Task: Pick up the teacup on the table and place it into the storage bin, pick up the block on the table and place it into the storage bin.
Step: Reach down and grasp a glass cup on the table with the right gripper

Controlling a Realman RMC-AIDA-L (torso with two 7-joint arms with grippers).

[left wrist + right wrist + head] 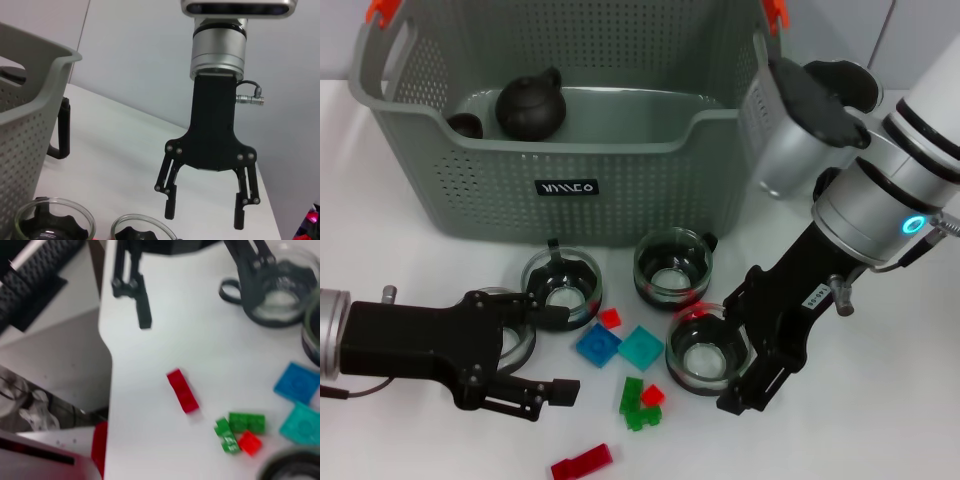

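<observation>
Teacups of clear glass, like the one [706, 352] at the right claw [752, 350], stand on the white counter [880, 420] before the grey perforated storage bin [570, 180]; none shows inside. Right claw hovers by that cup, not gripping. Left claw [552, 352] spreads wide, empty. Coloured plastic blocks [641, 402] wait between them.

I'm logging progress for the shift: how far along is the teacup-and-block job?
Done: nothing visible. The storage bin shows a dark teapot but no glass teacup or block. In hand: nothing. The right gripper is open beside a teacup, and the left gripper is open too. Left: the teacups and blocks all sit on the table.
</observation>
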